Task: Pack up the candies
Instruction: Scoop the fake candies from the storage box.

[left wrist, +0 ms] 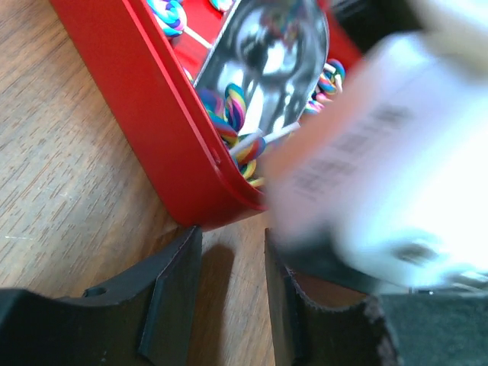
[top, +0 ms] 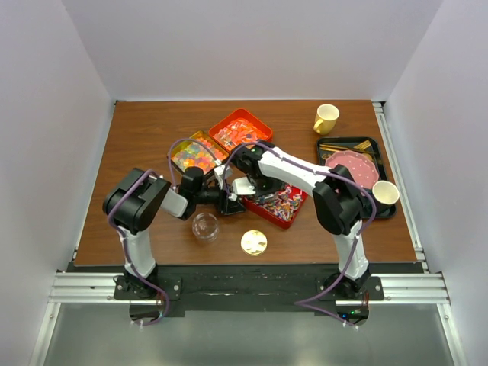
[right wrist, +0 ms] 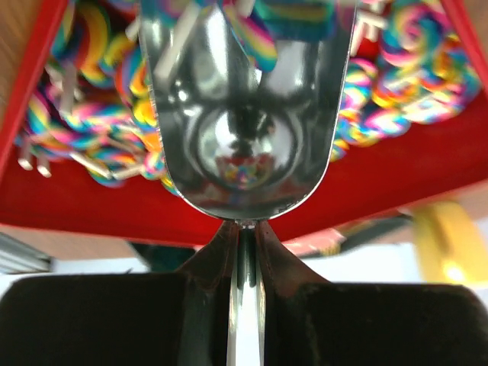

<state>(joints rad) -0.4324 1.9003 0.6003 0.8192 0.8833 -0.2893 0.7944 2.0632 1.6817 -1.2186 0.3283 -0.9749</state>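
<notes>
Swirled multicoloured candies (top: 284, 202) (left wrist: 235, 103) (right wrist: 400, 99) fill a red tray (top: 273, 219) (left wrist: 145, 99) (right wrist: 76, 210) at the table's middle. My right gripper (top: 242, 186) (right wrist: 245, 229) is shut on the thin handle of a shiny metal scoop (left wrist: 267, 53) (right wrist: 244, 114), whose bowl lies among these candies. My left gripper (top: 230, 202) (left wrist: 232, 255) stands open just off the tray's near left corner, with only bare wood between its fingers. Gummy candies (top: 194, 155) lie in a yellow tray, and wrapped red candies (top: 239, 131) in an orange-red tray behind.
A clear glass jar (top: 205, 226) and a round gold lid (top: 253, 242) sit near the front edge. At the right, a black tray (top: 343, 142) carries a pink plate (top: 352, 168) and a cup (top: 385, 192). A yellow mug (top: 325, 118) stands at the back.
</notes>
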